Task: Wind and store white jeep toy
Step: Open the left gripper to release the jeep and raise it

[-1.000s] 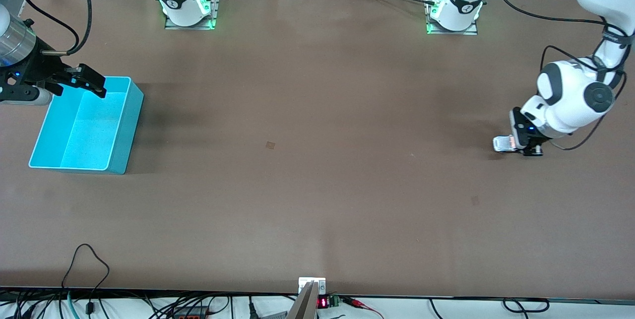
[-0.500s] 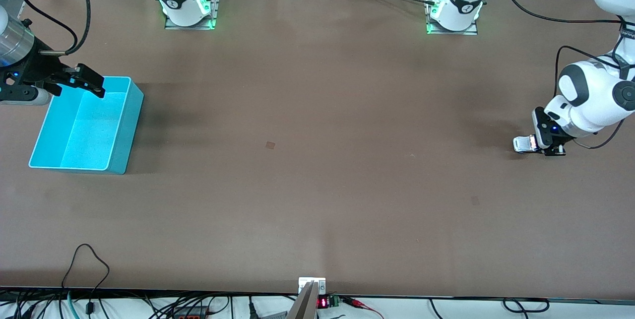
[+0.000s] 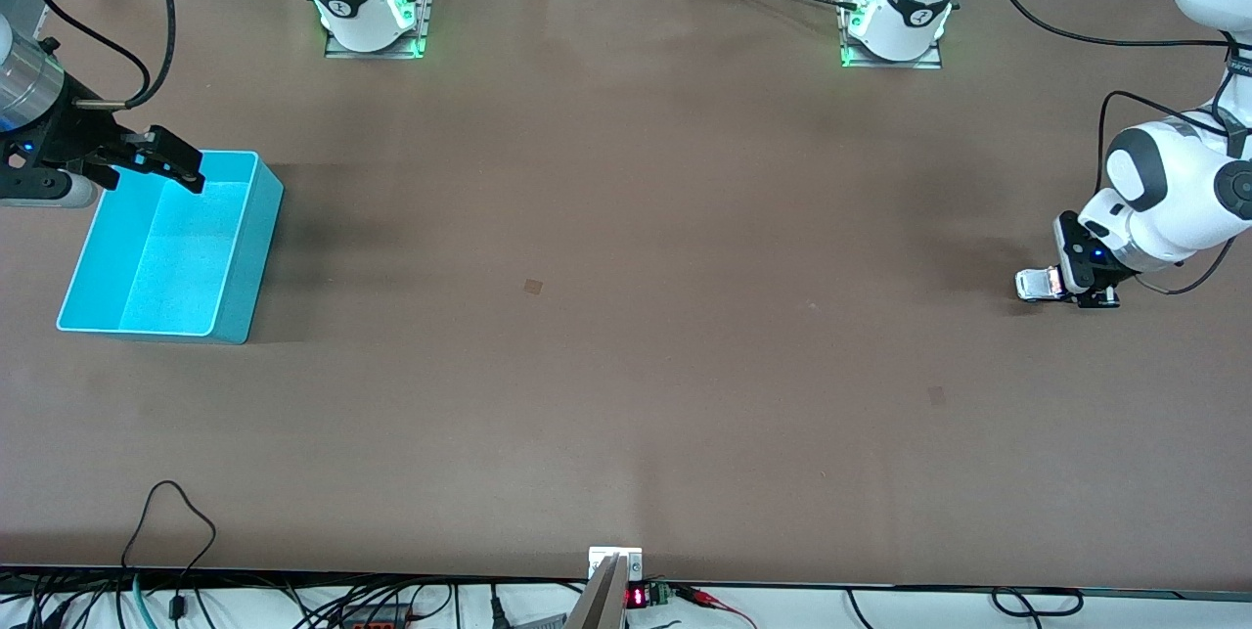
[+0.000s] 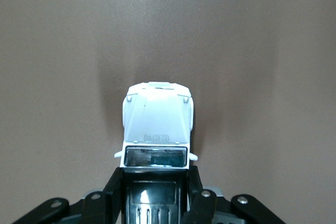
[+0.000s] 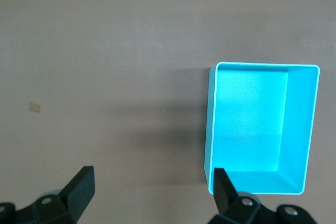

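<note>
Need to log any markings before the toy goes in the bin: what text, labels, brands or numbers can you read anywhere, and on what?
No text reads clearly in any view.
Red display at the table's edge nearest the front camera: lit digits, too small to read.
Round marks on the arm bases' black collars: too small to read.
White jeep toy, held in the left claw: a raised plate on its hood, lettering too blurred to read.
Turquoise bin: no markings visible.
</note>
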`<control>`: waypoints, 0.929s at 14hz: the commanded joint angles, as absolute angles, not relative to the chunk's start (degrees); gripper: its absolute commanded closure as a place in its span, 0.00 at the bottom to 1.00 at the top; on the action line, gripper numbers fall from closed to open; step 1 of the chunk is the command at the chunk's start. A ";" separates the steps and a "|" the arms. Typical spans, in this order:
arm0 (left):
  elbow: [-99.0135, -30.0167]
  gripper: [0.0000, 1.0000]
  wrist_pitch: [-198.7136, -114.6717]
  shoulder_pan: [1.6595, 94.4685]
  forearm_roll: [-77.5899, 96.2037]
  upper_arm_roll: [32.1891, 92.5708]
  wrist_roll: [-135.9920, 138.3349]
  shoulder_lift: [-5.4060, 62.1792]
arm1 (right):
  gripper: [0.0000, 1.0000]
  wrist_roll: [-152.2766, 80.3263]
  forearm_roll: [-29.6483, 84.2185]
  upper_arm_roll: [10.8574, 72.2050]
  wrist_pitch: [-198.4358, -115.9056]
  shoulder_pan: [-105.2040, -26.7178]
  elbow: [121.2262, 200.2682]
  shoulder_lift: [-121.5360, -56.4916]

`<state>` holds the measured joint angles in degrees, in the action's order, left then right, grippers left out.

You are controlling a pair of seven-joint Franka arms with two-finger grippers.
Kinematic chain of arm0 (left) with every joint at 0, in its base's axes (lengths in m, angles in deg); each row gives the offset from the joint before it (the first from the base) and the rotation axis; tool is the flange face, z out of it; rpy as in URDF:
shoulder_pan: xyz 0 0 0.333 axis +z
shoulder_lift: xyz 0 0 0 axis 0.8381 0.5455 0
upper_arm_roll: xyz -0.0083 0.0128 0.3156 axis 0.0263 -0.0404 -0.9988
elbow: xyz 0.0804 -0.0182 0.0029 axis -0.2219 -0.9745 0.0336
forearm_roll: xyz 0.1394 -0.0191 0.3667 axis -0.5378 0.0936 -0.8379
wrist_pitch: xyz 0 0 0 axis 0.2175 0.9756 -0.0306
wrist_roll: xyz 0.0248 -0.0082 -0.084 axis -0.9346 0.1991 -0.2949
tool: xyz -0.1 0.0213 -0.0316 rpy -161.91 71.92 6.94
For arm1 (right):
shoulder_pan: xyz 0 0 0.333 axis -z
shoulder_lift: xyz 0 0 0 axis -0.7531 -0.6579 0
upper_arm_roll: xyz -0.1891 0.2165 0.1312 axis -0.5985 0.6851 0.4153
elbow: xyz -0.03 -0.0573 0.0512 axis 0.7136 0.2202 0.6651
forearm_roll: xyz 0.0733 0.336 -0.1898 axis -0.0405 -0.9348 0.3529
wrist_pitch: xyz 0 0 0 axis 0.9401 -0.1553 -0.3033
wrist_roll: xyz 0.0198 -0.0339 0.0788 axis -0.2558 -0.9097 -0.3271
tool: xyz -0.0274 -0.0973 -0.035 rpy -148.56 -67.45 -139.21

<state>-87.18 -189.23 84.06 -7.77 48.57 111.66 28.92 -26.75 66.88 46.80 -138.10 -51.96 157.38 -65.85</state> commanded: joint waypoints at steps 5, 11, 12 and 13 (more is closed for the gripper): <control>-78.64 0.00 -178.34 84.54 -8.12 51.08 113.18 32.73 | 0.00 -27.78 66.06 47.07 -137.88 -51.32 157.09 -65.90; -69.14 0.00 -156.90 84.27 -7.95 54.33 104.24 31.25 | 0.00 -27.78 66.06 47.07 -137.88 -51.32 157.09 -65.90; -67.13 0.00 -152.34 84.19 -7.95 54.69 101.26 31.07 | 0.00 -27.78 66.06 47.07 -137.88 -51.32 157.09 -65.90; -65.02 0.00 -148.55 84.18 -7.95 55.39 98.35 31.07 | 0.00 -27.78 66.06 47.07 -137.97 -51.32 157.09 -65.90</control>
